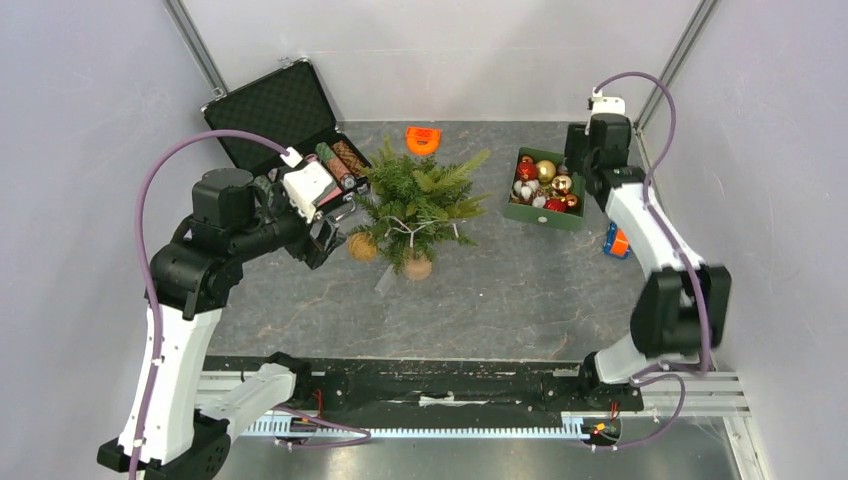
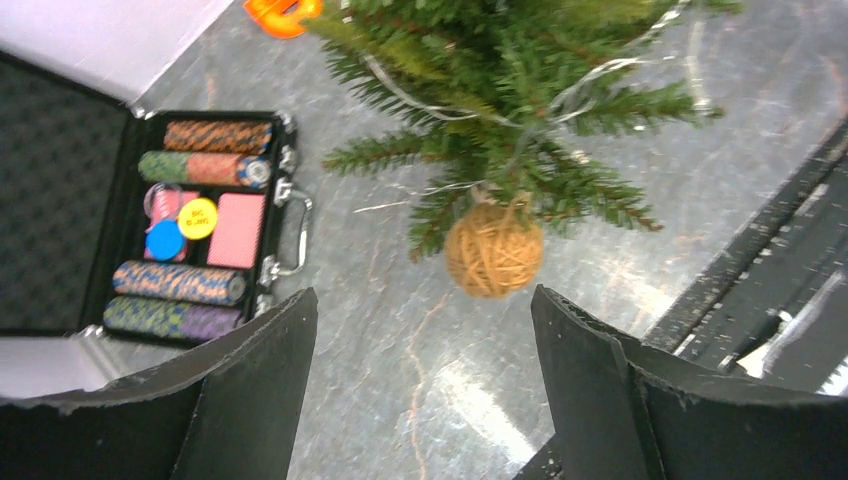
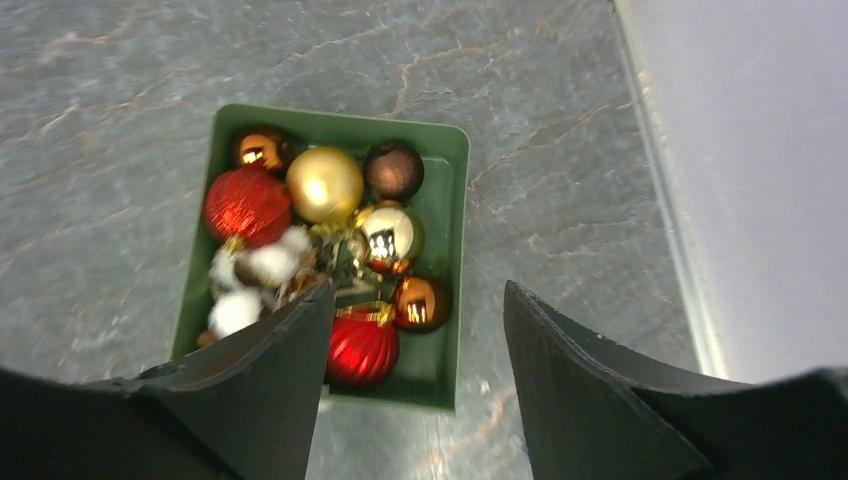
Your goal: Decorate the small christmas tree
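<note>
Grey marbled tabletop (image 1: 500,300), pale walls (image 1: 80,100)

small christmas tree (image 1: 415,205) at middle of worktop (image 1: 500,300) toward far edge, twine ball (image 1: 362,246) on its low left branch, open case (image 1: 275,110) at far left corner, box of baubles (image 1: 540,217) right of tree

The small christmas tree (image 1: 420,205) has matt, bristly needles that look plastic. The twine ball (image 2: 493,250) at its lower branches is rough wound fibre. The table (image 1: 500,300) beneath looks like smooth, faintly shiny grey stone. Right of the tree, a matt green tray (image 3: 455,200) holds a glossy gold bauble (image 3: 324,184) and a glittery red bauble (image 3: 247,204). Left of the tree, the case (image 2: 50,200) is lined with dimpled black foam.
</note>
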Robot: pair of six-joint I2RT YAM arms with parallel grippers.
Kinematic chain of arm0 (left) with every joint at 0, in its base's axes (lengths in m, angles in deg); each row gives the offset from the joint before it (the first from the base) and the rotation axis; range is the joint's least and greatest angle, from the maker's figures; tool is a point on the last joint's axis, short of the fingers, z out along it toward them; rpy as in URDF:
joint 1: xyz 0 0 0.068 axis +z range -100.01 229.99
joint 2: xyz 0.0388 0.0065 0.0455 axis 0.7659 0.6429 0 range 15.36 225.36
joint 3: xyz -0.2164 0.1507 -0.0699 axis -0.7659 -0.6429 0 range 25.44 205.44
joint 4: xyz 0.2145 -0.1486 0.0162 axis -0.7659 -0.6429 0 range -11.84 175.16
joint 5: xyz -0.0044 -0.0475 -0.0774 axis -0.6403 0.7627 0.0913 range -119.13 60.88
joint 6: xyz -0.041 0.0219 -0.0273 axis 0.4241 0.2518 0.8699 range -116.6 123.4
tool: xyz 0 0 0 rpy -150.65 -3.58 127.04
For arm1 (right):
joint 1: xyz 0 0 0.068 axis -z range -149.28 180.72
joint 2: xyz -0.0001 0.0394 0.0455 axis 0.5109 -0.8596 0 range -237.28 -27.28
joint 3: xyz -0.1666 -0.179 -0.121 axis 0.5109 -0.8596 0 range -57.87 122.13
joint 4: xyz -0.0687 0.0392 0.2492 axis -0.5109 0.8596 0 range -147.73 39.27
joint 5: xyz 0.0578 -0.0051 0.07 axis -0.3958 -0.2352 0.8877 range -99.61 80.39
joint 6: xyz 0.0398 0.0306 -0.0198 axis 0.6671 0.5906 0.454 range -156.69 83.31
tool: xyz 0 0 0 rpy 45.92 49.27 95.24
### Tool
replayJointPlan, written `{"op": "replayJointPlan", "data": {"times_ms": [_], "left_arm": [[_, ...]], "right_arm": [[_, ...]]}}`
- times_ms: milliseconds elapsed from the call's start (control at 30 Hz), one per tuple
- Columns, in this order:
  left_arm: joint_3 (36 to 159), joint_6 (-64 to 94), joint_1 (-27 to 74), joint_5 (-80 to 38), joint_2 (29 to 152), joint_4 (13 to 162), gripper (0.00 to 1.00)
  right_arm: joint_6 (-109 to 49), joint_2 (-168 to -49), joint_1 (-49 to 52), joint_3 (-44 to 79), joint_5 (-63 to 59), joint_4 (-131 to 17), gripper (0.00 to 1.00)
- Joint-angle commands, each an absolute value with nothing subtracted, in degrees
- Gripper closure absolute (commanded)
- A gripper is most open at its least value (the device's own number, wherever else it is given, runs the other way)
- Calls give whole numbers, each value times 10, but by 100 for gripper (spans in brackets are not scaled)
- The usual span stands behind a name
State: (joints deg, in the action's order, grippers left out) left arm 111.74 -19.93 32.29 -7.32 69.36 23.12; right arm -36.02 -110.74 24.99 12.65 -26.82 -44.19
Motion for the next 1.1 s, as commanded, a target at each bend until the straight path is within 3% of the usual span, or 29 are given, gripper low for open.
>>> {"op": "replayJointPlan", "data": {"times_ms": [0, 167, 400, 867, 1067], "left_arm": [[1110, -184, 328, -155, 697, 257, 16], [1079, -188, 343, -185, 723, 287, 16], [1064, -175, 419, -131, 750, 313, 15], [1056, -162, 430, -101, 776, 325, 15], [1053, -168, 430, -98, 769, 321, 14]], "right_arm": [[-323, -1246, 297, 224, -129, -484, 37], [-362, -1377, 297, 314, -61, -485, 40], [-387, -1454, 297, 347, -50, -490, 41], [-406, -1370, 245, 271, -76, -553, 34], [-393, -1415, 220, 328, -123, -500, 34]]}}
